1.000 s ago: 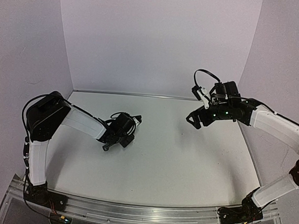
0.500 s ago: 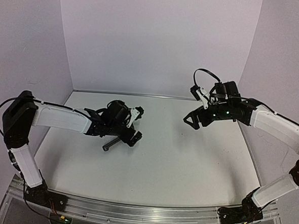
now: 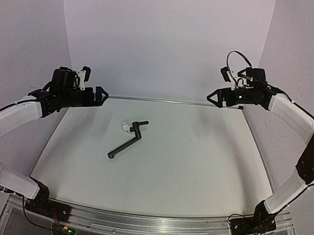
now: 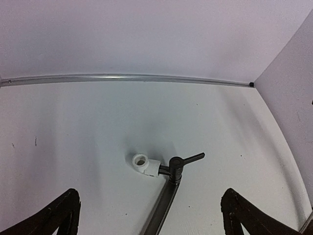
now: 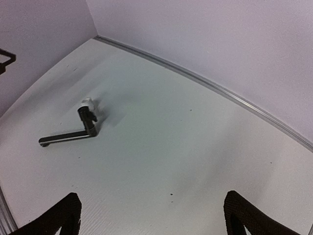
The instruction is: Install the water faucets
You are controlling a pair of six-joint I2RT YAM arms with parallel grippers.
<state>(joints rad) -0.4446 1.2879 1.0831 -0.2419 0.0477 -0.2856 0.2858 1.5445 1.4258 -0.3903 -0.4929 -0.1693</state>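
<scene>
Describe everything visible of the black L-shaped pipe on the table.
The slim black L-shaped pipe, metal by its look, lies loose and flat on the white table, left of centre. Its long tube runs diagonally; at the far end a thicker joint carries a short lever. A small white stubby plastic fitting with an open hole joins it there.

The black pipe [image 3: 122, 146] is slim and L-shaped. It lies flat on the white worktop [image 3: 196, 168], left of the middle, with its long part slanting toward the near left. The small white fitting [image 3: 125, 127] sits at the bend, touching the pipe, and its round opening shows.
</scene>
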